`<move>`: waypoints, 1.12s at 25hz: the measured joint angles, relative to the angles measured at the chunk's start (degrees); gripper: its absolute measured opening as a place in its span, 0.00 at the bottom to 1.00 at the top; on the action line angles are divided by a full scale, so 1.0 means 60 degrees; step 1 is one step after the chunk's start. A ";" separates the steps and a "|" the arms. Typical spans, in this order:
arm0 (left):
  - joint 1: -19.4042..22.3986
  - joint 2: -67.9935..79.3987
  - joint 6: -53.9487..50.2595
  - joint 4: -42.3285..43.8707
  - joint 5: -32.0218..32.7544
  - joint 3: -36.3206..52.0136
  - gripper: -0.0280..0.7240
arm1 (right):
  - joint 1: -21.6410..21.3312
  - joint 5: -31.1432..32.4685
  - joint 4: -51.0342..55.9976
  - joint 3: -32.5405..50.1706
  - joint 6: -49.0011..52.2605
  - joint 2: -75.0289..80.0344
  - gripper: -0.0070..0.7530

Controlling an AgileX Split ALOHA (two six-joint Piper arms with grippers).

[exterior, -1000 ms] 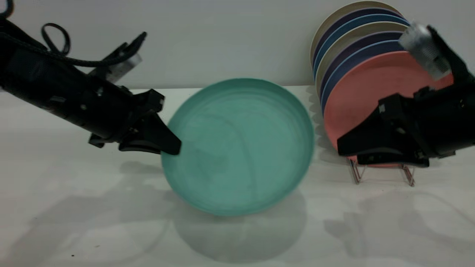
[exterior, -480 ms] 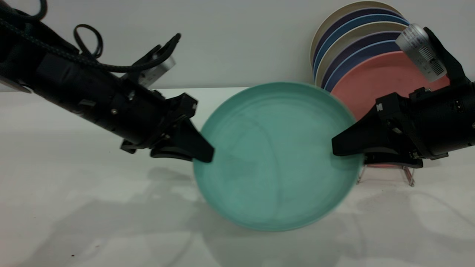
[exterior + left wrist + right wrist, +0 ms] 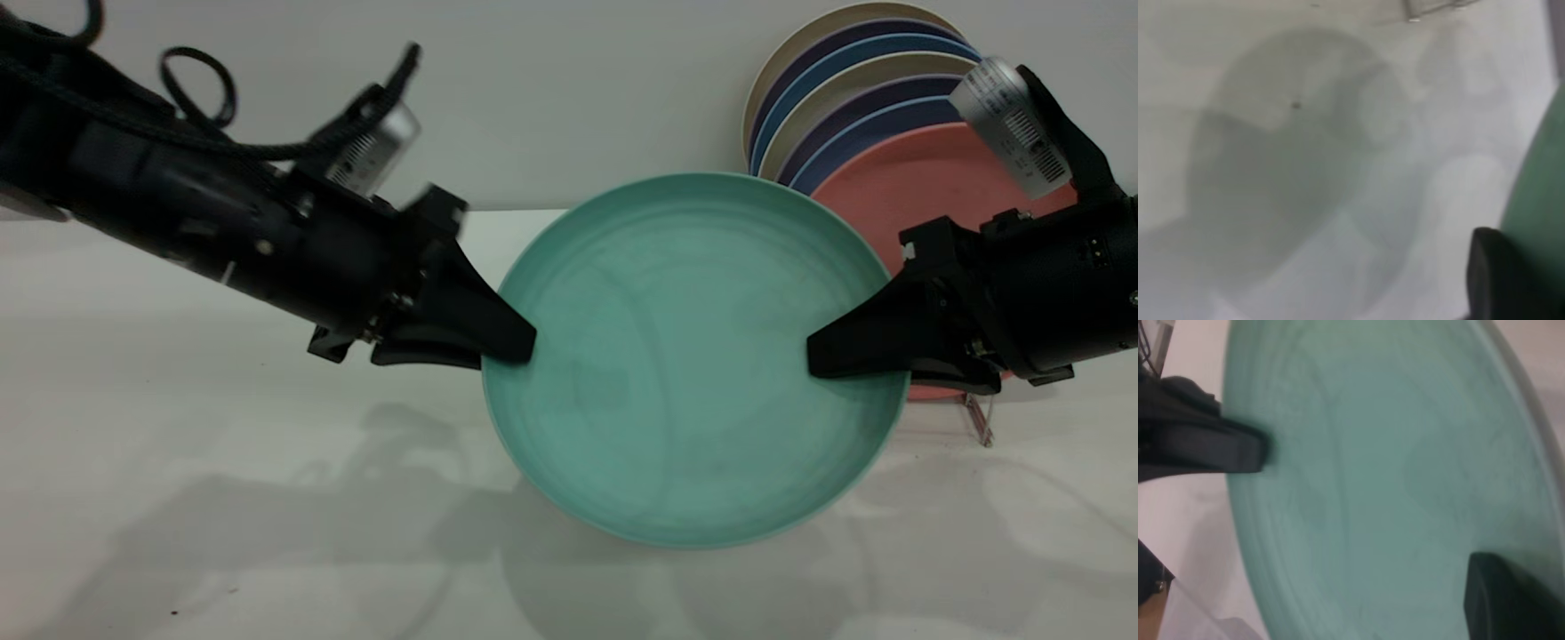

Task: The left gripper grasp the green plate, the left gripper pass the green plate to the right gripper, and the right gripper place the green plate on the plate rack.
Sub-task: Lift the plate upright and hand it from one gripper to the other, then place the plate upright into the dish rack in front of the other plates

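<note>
The green plate hangs tilted above the table, its face toward the exterior camera. My left gripper is shut on its left rim; one of its fingers shows against the plate's edge in the left wrist view. My right gripper is shut on the plate, with one finger in front of the plate's right rim and the other behind it. In the right wrist view the plate fills the frame, with my right finger on its face and the left gripper's finger at the far rim. The plate rack stands behind the right gripper.
The rack holds a salmon-pink plate in front, with several blue, purple and cream plates upright behind it. A white wall runs along the back. The white table lies below the plate.
The left gripper has carried the green plate to the right and slightly up. The plate's right rim has come between the right gripper's fingers, which stayed nearly in place and have closed on it.
</note>
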 joint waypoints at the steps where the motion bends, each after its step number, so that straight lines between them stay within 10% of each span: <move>1: 0.0193 0.0000 0.0000 0.0000 0.0281 0.0000 0.32 | 0.0000 -0.0054 0.0000 0.0000 -0.0109 0.0000 0.09; 8: 0.2144 -0.0044 -0.0099 0.0661 0.2412 0.0000 0.97 | -0.0427 -0.0234 -0.0106 0.0000 -0.1686 0.0000 0.09; 15: 0.4098 -0.0044 -0.1973 0.3681 0.2153 -0.0528 0.89 | -0.1015 -0.0619 -0.3502 -0.0411 -0.3452 -0.1437 0.09; 21: 0.4249 -0.0044 -0.4740 0.7346 0.1870 -0.1875 0.72 | -0.1015 -0.1427 -0.7457 -0.2037 -0.1996 -0.2644 0.09; 28: 0.4249 -0.0044 -0.5609 0.8361 0.1976 -0.2401 0.70 | -0.1015 -0.1617 -1.1234 -0.3852 0.0015 -0.2673 0.09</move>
